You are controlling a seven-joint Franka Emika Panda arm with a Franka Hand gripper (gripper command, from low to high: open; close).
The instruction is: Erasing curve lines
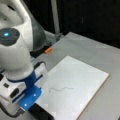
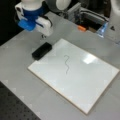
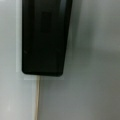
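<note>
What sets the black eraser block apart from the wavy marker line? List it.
The eraser block is a solid black, thick, straight-sided bar; the curve lines are one thin, faint grey squiggle.
The eraser block lies across the white board's edge at a front view's left; the curve lines sit inside the board.
The hand hovers over the eraser block, away from the curve lines.
Both are dark against the pale board.
</note>
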